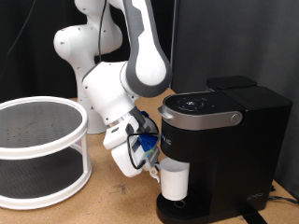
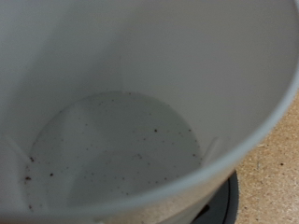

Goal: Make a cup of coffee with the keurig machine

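The white cup (image 1: 175, 182) stands upright on the round drip tray (image 1: 177, 213) of the black keurig machine (image 1: 229, 140), right under its brew head. The machine's lid with the silver-grey band (image 1: 201, 118) is down. My gripper (image 1: 156, 168) reaches in from the exterior view's left and is shut on the cup near its rim. In the wrist view the cup's inside (image 2: 121, 140) fills the picture; it is empty, with dark specks on its bottom. A black arc of the drip tray (image 2: 224, 201) shows beneath it. My fingers do not show clearly there.
A white two-tier round rack (image 1: 37, 149) stands at the exterior view's left on the wooden table (image 1: 103, 201). The white arm base (image 1: 84, 56) rises behind it. The machine's body blocks the exterior view's right side.
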You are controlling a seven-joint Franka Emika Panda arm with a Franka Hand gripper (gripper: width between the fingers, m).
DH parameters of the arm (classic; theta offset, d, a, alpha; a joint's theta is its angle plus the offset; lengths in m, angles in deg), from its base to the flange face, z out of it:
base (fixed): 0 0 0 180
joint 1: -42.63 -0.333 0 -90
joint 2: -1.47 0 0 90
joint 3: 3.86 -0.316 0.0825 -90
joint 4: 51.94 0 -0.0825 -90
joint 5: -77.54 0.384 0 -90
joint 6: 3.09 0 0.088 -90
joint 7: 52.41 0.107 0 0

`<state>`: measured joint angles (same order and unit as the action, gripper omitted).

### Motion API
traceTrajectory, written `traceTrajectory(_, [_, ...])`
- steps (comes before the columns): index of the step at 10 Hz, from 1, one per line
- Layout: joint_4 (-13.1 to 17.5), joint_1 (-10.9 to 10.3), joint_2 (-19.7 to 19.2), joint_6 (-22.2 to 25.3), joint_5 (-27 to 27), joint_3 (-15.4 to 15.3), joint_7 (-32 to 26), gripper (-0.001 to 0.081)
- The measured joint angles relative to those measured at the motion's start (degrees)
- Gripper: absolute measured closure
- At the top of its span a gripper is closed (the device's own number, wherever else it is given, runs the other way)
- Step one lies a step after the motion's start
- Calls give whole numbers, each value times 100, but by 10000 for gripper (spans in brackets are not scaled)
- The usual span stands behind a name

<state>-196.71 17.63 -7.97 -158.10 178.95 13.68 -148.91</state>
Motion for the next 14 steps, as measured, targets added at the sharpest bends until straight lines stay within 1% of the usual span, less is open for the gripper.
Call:
traceTrajectory(3, [93,0,-232,-1,371,-88,-319,739])
traceTrajectory(6, [119,0,-277,34,679,-130,-526,739])
traceTrajectory(7, [118,0,-277,49,699,-137,-551,665])
traceTrajectory(8, [116,1,-277,79,699,-137,-551,529])
traceTrajectory(9, [108,3,-273,92,699,-137,-549,529])
traceTrajectory(10, [60,17,-242,101,636,-129,-513,345])
traceTrajectory(11, [-62,56,-157,185,401,-95,-452,210])
traceTrajectory(12, [-237,123,-8,306,32,-30,-287,210])
traceTrajectory(13, [-416,206,171,435,-340,59,-59,53])
traceTrajectory(14, [-574,286,357,479,-662,146,145,15])
